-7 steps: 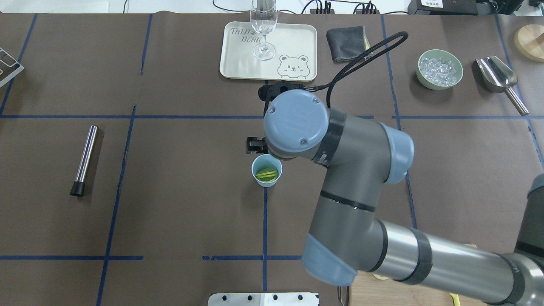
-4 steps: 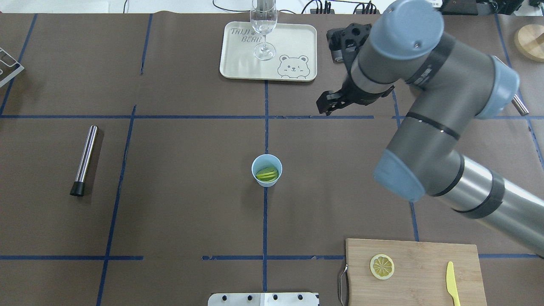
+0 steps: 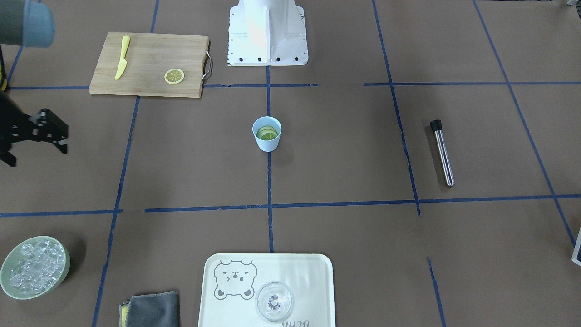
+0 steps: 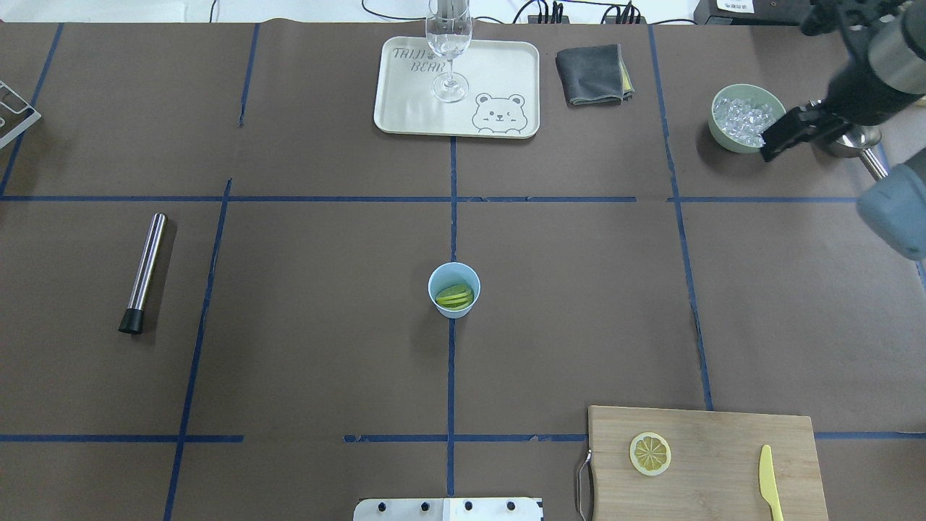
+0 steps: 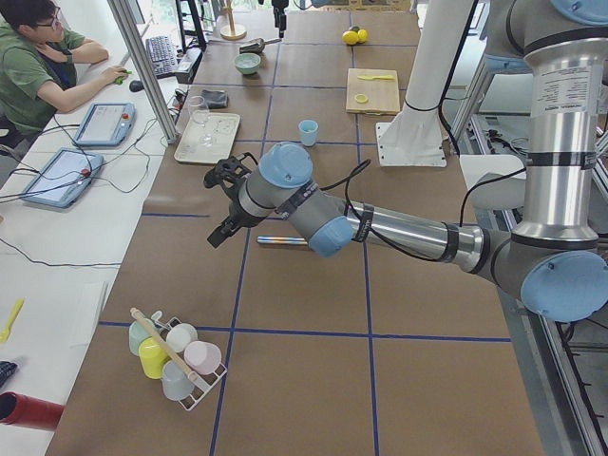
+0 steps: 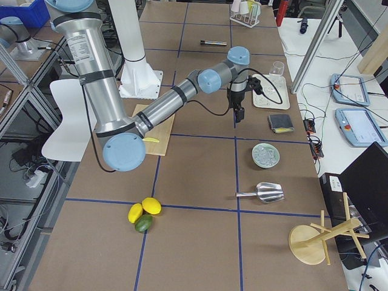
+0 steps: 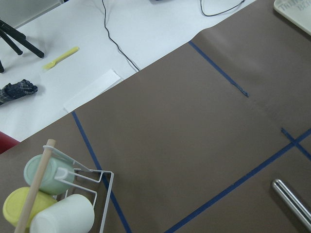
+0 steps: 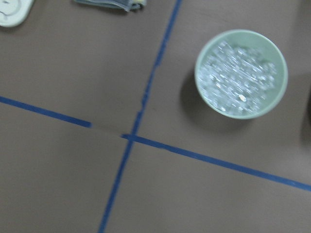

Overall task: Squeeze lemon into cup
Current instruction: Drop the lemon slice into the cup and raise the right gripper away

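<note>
The light-blue cup [image 4: 453,289] stands upright at the table's middle, also in the front view [image 3: 267,141]. Green slices [image 4: 455,296] lie stacked inside it. A lemon slice [image 4: 650,454] lies flat on the wooden cutting board [image 4: 723,441]. My right gripper [image 4: 778,141] hangs far right of the cup, beside the ice bowl; in the front view [image 3: 36,152] its fingers stand apart and empty. My left gripper [image 5: 228,204] shows only in the left side view, over the table's left end; I cannot tell whether it is open or shut.
A pale green bowl of ice [image 4: 712,119] and a metal scoop [image 4: 861,137] sit far right. A tray [image 4: 499,72] with a clear glass [image 4: 449,43] and a grey cloth [image 4: 593,74] are at the back. A steel muddler [image 4: 145,271] lies left. A yellow knife [image 4: 769,481] lies on the board. A cup rack [image 7: 63,194] stands under the left wrist.
My right arm has swung from just above the cup up and away to the far right, beside the ice bowl. The cup and its slices stayed put.
</note>
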### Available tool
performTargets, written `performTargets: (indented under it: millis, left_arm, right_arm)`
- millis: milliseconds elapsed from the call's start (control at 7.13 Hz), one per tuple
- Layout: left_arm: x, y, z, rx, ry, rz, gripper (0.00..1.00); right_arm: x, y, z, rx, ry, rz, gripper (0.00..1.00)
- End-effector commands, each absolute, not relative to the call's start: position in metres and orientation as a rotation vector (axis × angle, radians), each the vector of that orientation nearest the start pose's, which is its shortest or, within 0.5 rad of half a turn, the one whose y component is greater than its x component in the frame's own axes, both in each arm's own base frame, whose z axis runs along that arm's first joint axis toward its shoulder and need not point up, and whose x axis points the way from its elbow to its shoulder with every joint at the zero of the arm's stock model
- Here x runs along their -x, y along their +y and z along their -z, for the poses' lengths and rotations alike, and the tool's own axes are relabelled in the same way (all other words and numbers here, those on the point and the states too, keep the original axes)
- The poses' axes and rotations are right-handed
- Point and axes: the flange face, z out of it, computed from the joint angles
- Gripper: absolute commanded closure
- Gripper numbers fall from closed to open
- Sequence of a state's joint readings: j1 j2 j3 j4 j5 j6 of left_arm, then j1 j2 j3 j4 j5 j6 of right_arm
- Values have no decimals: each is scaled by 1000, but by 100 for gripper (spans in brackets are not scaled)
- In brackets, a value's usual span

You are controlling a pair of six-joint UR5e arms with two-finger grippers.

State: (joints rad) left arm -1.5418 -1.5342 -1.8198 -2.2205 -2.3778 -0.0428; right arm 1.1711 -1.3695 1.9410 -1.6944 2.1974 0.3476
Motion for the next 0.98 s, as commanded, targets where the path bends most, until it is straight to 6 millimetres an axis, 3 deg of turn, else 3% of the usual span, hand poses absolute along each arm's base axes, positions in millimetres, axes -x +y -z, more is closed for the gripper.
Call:
performTargets:
  millis: [0, 280, 421, 561, 701, 841]
  left_arm:
    - [-28, -488, -474, -685, 939, -379, 0]
    - [-90, -493, -461, -529, 1014, -205, 0]
    - [-134, -494, -463, -501, 962, -128, 0]
    - [-163, -497, -469, -504, 897, -39, 0]
    - [-183, -493, -477, -459, 900, -12, 6]
    - [-204, -490, -490, -412, 893, 5, 23]
  right_arm:
    - [45, -488, -474, -155, -682, 172, 0]
    - [-6, -458, -516, -139, -712, 188, 0]
    - [-23, -454, -529, -154, -711, 226, 0]
    - [-30, -451, -546, -145, -713, 248, 0]
    - [-30, -443, -558, -121, -720, 243, 0]
    - [-31, -440, -560, -118, -726, 238, 0]
